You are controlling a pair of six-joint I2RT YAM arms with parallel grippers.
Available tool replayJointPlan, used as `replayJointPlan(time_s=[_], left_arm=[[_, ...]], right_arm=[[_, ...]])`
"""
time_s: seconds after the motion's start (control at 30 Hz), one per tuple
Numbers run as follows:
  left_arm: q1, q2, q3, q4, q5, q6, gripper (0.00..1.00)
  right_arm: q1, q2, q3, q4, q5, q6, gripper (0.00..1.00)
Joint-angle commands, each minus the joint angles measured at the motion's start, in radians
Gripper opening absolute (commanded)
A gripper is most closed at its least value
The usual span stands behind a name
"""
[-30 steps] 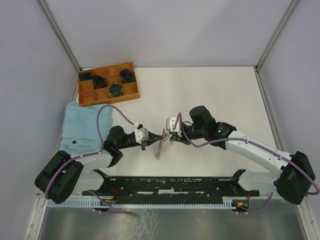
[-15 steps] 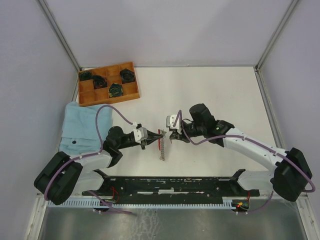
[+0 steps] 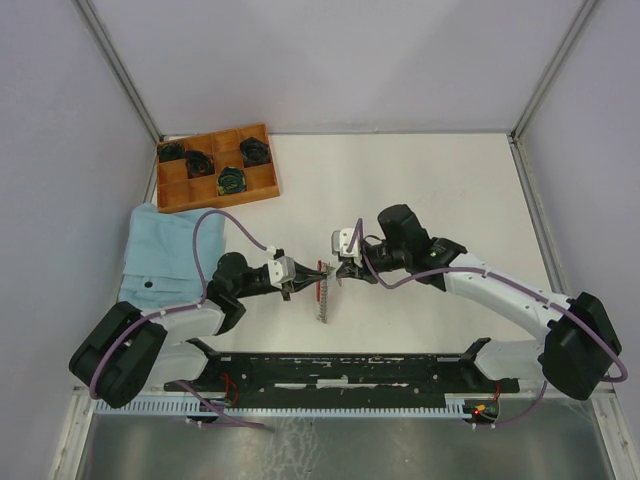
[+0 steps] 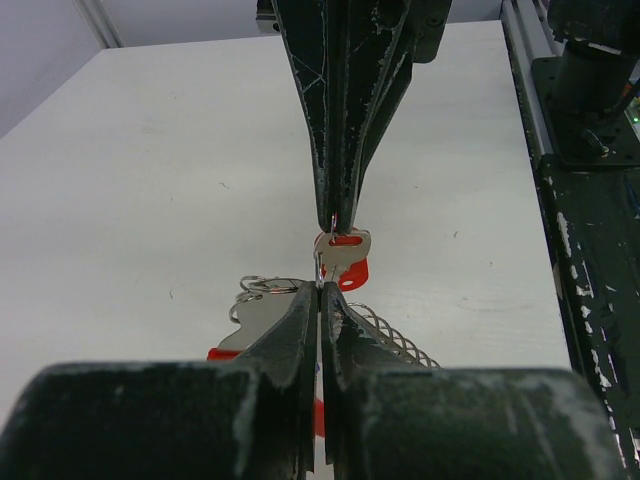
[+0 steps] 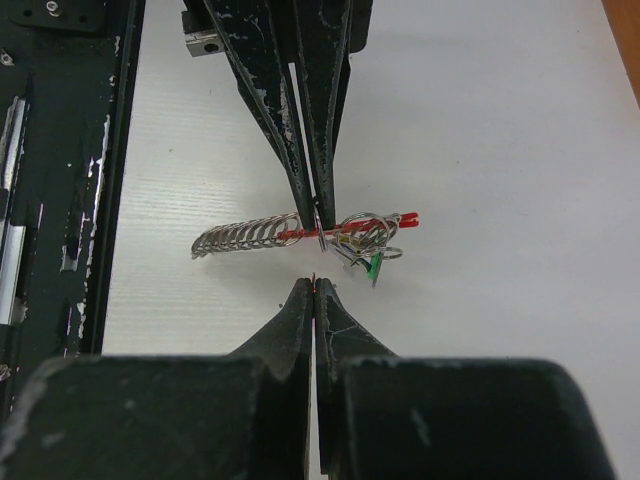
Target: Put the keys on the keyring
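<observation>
My left gripper (image 3: 306, 273) and right gripper (image 3: 331, 271) meet tip to tip over the table's middle. The left gripper (image 4: 320, 292) is shut on the thin wire of the keyring (image 5: 322, 238). From the ring hang a silver chain (image 3: 322, 302), a red strap (image 5: 395, 221) and a green-headed key (image 5: 375, 266). The right gripper (image 5: 314, 286) is shut on a red-headed key (image 4: 345, 252), which it holds right at the ring. In the right wrist view this key shows only as a red sliver edge-on between the jaws.
A wooden tray (image 3: 171, 197) with dark round coils (image 3: 231, 181) stands at the back left. A light blue cloth (image 3: 160, 252) lies at the left, beside the left arm. The black rail (image 3: 330, 368) between the arm bases runs along the near edge.
The right gripper has moved slightly left, up to the left gripper's tips. The chain, slanted a second ago, now hangs straighter under the ring. Both grippers stay shut.
</observation>
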Motion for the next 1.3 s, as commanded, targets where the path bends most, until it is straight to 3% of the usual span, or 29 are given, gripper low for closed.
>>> replayJointPlan(time_s=[0.0,1.27], left_arm=[[0.008,-0.001,0.016,0.075,0.024,-0.004,0.03],[0.011,0.017,0.034,0.068,0.055,-0.017,0.03]], right_arm=[[-0.003,0.01,0.053,0.044,-0.039,-0.019,0.01],[-0.003,0.059,0.089,0.02,-0.086,-0.034,0.01]])
